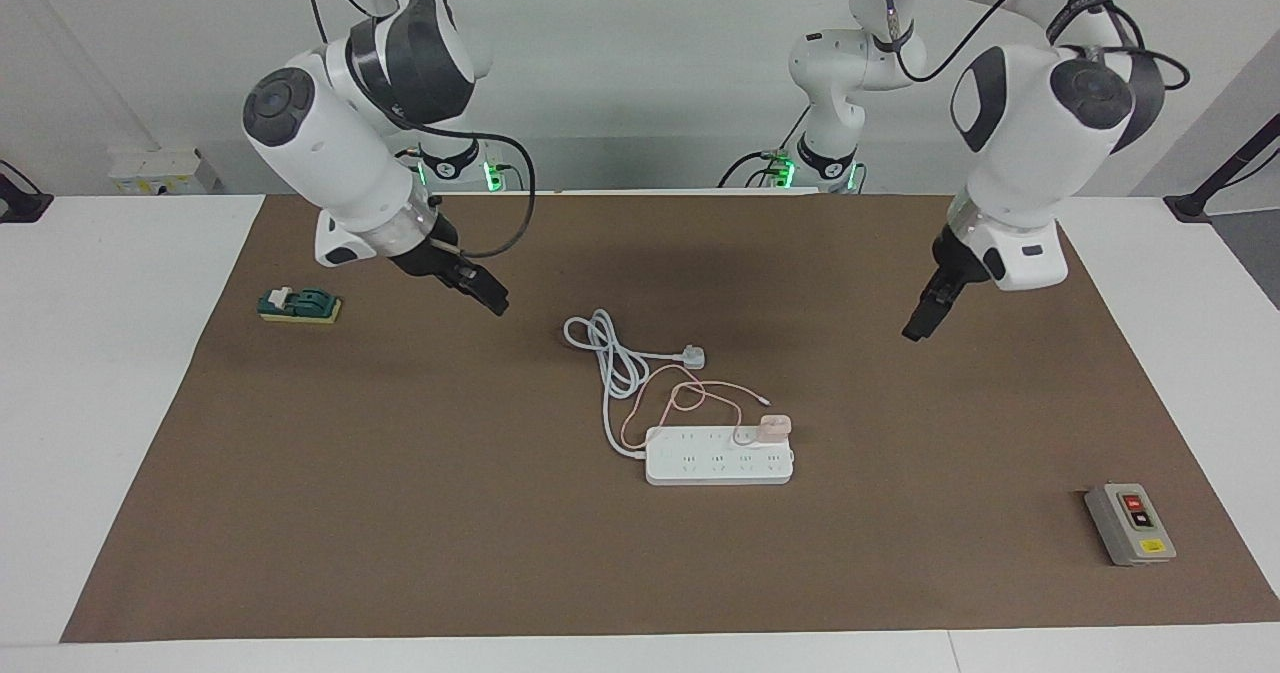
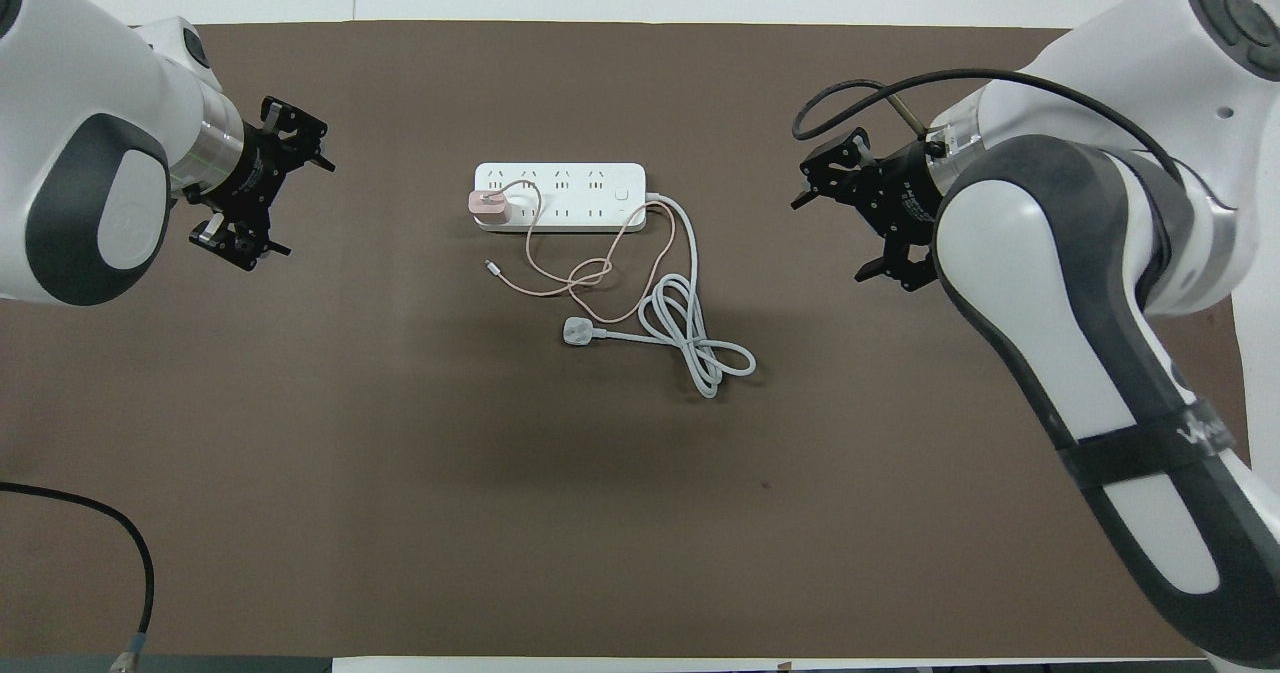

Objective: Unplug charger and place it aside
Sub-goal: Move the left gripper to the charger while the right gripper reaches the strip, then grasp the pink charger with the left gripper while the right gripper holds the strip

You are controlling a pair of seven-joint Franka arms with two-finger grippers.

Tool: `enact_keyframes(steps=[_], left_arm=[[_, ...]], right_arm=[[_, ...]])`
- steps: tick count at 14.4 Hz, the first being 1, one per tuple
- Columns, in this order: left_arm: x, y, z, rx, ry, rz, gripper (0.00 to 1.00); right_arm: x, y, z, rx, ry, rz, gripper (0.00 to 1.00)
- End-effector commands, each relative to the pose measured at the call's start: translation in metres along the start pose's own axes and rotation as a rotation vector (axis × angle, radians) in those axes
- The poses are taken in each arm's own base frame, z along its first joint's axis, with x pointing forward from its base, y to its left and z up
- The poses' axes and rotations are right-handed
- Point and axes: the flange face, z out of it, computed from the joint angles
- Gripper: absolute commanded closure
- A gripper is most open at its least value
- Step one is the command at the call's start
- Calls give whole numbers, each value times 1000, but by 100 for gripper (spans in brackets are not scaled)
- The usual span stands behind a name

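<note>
- A small green block [image 1: 300, 305] on a yellow base lies on the brown mat [image 1: 300, 513] that covers the tabletop [image 1: 110, 353], toward the right arm's end. It is well apart from everything else.
- The right gripper [image 2: 828, 240] hangs in the air over bare mat, between the green block and the coiled cord. Its fingers are spread wide and hold nothing.
- A thick white cord [image 1: 612, 358] lies in loose loops near the middle of the mat. Its white three-pin plug [image 1: 693, 357] rests flat on the mat, plugged into nothing.
- The cord runs to a long white power strip [image 1: 715, 465], which lies flat and is farther from the robots than the loops.
- The charger [image 1: 775, 426], a small pale pink cube, sits plugged into the strip at the end toward the left arm, in the row of sockets nearer to the robots.
- Its thin pink cable [image 1: 700, 389] curls over the strip and across the mat, crossing the white cord. The free connector end lies on the mat just nearer to the robots than the charger.
- The left gripper [image 2: 305, 206] hangs over bare mat toward the left arm's end, well apart from the charger. It too is wide open with nothing in it.
- A grey switch box [image 1: 1130, 524] with red and black buttons sits at the mat's corner, farthest from the robots.
</note>
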Motion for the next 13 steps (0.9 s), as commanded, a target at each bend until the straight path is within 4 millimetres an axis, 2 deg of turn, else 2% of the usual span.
enact_keyframes(steps=[1, 3, 4, 6, 7, 9, 10, 11, 13], left_arm=[[-24, 27, 24, -32, 8, -161, 0], [-53, 43, 54, -37, 13, -181, 0], [-66, 50, 70, -27, 13, -176, 0], [-70, 65, 89, -61, 7, -225, 0], [-81, 68, 99, -61, 12, -220, 0], [-97, 71, 119, -35, 28, -191, 0], [-106, 72, 126, -33, 38, -194, 0], [-106, 73, 126, -46, 53, -189, 0], [-106, 73, 130, -57, 60, -185, 0]], right_arm=[[7, -36, 35, 62, -88, 175, 0], [19, -66, 68, 70, -121, 293, 0], [14, -80, 86, 83, -144, 326, 0], [5, -96, 130, 113, -185, 377, 0], [2, -102, 150, 126, -204, 401, 0], [12, -120, 177, 143, -256, 469, 0], [22, -131, 188, 157, -275, 518, 0], [29, -139, 202, 164, -295, 558, 0], [33, -142, 226, 164, -324, 579, 0]])
